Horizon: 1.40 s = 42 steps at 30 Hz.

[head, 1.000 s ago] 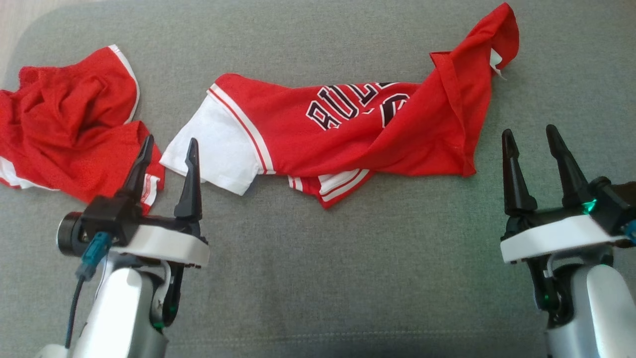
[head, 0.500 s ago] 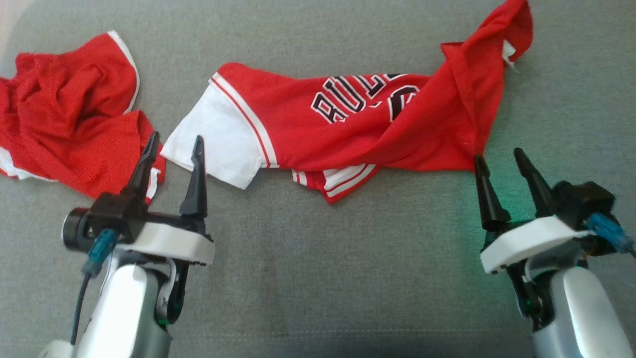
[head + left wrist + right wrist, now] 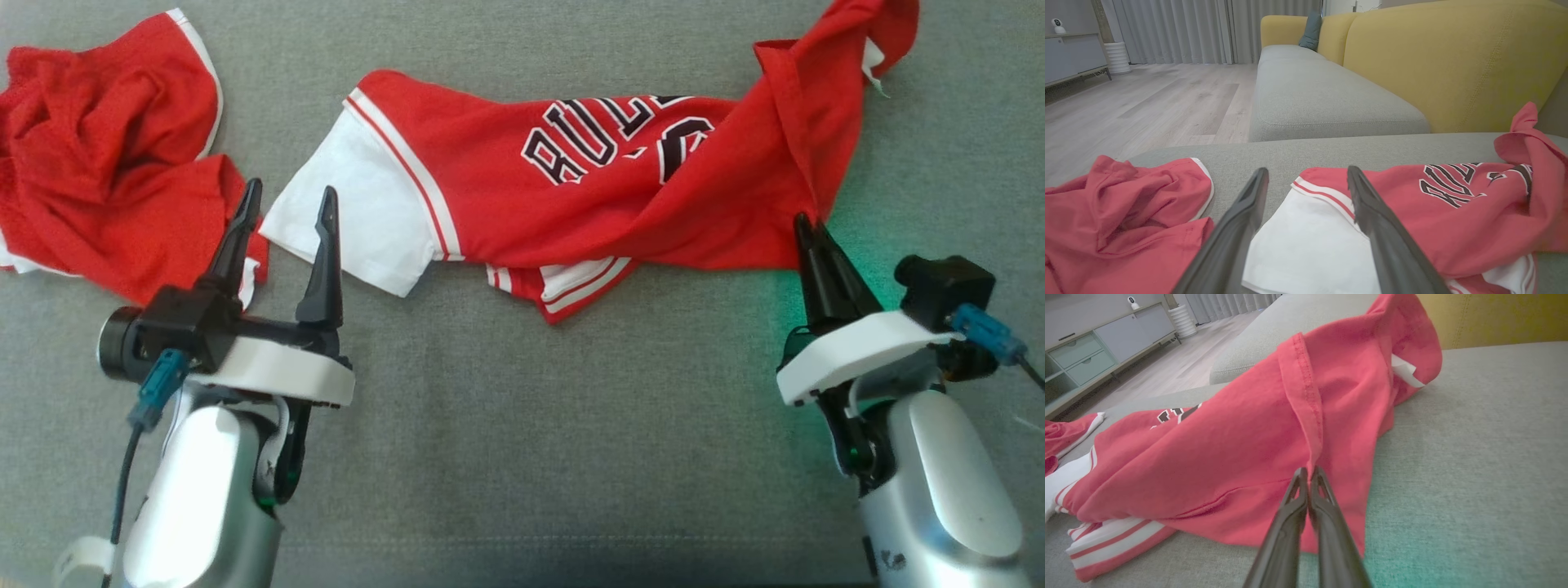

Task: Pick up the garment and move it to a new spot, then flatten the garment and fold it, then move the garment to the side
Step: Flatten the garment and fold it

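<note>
Your right gripper [image 3: 807,222] is pinched shut on the limp, light jersey [image 3: 588,204]; take the white sleeve [image 3: 359,220] with your wide-open left gripper [image 3: 291,189].

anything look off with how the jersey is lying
Yes. The jersey lies twisted and bunched on the grey cushion. Its lettering is partly folded under, and its right end is flipped up, showing a white tag. A second red garment sits crumpled to its left.
</note>
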Motion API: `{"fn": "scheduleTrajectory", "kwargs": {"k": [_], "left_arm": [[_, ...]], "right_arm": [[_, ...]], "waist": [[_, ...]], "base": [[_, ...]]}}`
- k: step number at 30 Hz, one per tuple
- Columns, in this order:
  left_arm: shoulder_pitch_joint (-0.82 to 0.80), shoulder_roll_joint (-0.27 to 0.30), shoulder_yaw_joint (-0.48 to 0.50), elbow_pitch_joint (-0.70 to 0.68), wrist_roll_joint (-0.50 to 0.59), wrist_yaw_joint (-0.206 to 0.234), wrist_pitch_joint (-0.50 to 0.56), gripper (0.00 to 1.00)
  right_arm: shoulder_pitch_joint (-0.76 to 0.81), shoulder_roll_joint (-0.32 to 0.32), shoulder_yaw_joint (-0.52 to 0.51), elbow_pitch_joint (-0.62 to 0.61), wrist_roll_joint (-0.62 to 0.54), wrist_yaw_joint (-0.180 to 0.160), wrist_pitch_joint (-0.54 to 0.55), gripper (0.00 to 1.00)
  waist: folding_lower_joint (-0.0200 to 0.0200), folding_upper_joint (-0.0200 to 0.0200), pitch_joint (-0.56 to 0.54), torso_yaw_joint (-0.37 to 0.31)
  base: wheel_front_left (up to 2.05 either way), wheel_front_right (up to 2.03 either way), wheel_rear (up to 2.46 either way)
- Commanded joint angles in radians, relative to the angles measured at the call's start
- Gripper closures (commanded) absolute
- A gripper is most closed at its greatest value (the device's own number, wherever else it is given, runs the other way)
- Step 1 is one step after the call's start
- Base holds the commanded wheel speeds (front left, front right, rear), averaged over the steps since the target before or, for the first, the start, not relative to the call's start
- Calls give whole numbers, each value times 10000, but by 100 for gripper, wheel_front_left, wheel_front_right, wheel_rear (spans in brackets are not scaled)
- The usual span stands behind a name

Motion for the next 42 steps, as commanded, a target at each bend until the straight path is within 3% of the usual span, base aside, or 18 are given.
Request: {"fn": "scheduleTrajectory", "kwargs": {"k": [1, 22, 23, 24, 34, 42], "left_arm": [[-331, 147, 406, -335, 91, 13, -51, 0], [-285, 137, 570, -405, 153, -43, -51, 0], [-278, 138, 574, -399, 154, -45, -51, 0], [-268, 141, 578, -385, 154, -50, -51, 0], [65, 159, 635, -293, 147, -7, -51, 0], [482, 190, 621, -230, 108, 57, -51, 0]], "right_arm": [[-79, -58, 139, -368, 72, -7, -195, 100], [1615, -677, -1915, -1903, 572, -7, 846, 100], [1622, -656, -1958, -1929, 589, -7, 858, 59], [1628, -633, -1979, -1945, 611, -7, 869, 1], [1726, -380, -1507, -2801, 243, -7, -124, 0], [2104, -65, -740, -3624, -358, -7, 84, 0]], "waist": [[0, 0, 2, -40], [0, 0, 17, -242], [0, 0, 6, -245], [0, 0, -11, -249], [0, 0, -573, -320], [0, 0, -1045, -323]], "base": [[0, 0, 0], [0, 0, 0], [0, 0, 0], [0, 0, 0], [0, 0, 0], [0, 0, 0]]}}
